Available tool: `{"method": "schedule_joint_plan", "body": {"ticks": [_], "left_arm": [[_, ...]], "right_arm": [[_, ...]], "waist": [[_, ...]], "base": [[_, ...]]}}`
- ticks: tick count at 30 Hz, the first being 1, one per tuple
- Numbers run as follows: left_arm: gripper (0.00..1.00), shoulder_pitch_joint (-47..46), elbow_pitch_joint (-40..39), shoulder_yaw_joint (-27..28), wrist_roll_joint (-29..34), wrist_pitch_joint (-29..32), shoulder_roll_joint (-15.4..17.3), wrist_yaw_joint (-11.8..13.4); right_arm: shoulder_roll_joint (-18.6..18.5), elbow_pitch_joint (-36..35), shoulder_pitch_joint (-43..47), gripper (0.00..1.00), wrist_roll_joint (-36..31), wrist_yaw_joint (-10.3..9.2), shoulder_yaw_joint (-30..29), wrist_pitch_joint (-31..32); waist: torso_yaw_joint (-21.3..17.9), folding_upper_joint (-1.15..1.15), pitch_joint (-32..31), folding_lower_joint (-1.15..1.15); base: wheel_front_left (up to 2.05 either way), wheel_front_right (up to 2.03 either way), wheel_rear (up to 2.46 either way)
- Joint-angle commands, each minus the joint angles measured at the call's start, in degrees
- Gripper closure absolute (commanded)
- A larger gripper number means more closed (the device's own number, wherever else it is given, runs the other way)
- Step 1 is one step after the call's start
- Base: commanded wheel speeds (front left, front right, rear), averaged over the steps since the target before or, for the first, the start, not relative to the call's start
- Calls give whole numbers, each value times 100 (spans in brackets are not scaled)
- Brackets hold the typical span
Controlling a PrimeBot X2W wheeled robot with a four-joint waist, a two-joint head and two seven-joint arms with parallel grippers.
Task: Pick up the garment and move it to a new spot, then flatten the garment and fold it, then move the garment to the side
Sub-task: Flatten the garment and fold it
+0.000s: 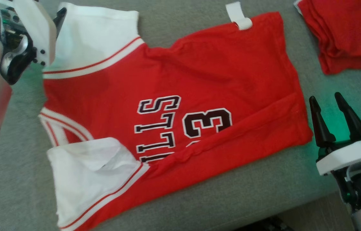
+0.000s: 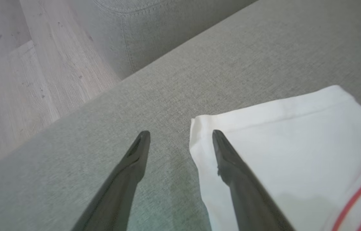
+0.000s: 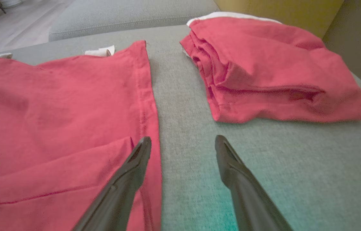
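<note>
The garment (image 1: pixel 219 73) is soft matt cloth, the grey cushion (image 1: pixel 183 29) coarse woven fabric, the floor (image 2: pixel 17 89) pale wood (matt, faintly speckled), and the left gripper (image 2: pixel 180 132) has fingers (image 2: pixel 126 173) of smooth, glossy dark plastic.

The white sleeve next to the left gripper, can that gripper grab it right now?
Probably yes. The left gripper is open, with one finger over the edge of the white sleeve and the other over the bare grey cushion. Nothing lies in between, so the way looks free.
</note>
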Motion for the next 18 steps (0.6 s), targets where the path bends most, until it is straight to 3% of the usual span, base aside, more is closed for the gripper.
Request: {"method": "schedule_joint_plan", "body": {"ticks": [1,9,10,12,13,18], "left_arm": [[0,-296,-113,154,-7,14,268,11],[0,-557,377,-169,-59,-60,366,10],[50,-575,421,-195,-85,-55,371,10],[71,-604,494,-256,-136,-32,375,10],[100,-613,516,-290,-165,-21,374,10],[100,-638,565,-402,-301,-167,315,10]], "right_arm": [[-120,-115,-2,0,44,21,77,-61],[-100,97,-136,0,93,21,174,-208],[-98,116,-150,0,100,21,183,-221],[-94,152,-170,0,109,21,187,-243],[-94,166,-173,0,112,21,182,-252],[-155,175,-183,0,125,21,123,-248]], "waist": [[-146,0,143,-1],[-299,0,240,-1],[-308,0,247,-1],[-312,0,256,-1],[-304,0,254,-1],[-177,0,119,-1]], "base": [[0,0,0],[0,0,0],[0,0,0],[0,0,0],[0,0,0],[0,0,0]]}}
